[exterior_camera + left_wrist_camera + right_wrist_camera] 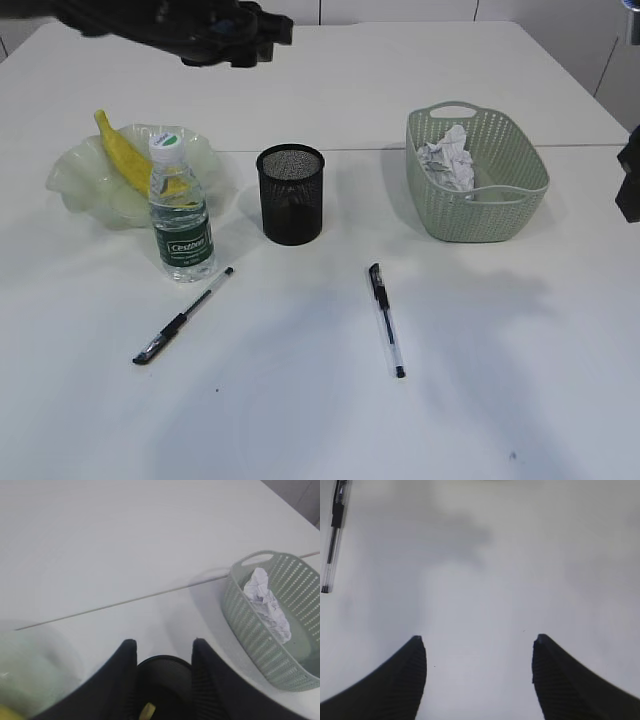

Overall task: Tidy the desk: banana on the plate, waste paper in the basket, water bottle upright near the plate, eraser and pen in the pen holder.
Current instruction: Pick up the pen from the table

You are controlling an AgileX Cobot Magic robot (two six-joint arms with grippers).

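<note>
Left tool (162, 647) hangs above the mesh pen holder (165, 680), jaws apart and empty; I see something small and yellowish down inside the holder. Right tool (477, 647) gapes wide over bare tabletop (520, 555), one pen (334, 535) well off to its left. From outside, I see the banana (120, 150) on the plate (75, 180), the water bottle (180, 215) upright beside it, crumpled paper (448, 160) in the basket (500, 210), and a second pen (183, 316) below the bottle.

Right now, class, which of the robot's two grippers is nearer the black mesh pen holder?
Left. The left gripper hovers directly above the black mesh pen holder, its fingers framing the rim. The right gripper hangs over bare white table, the holder nowhere in its view.
</note>
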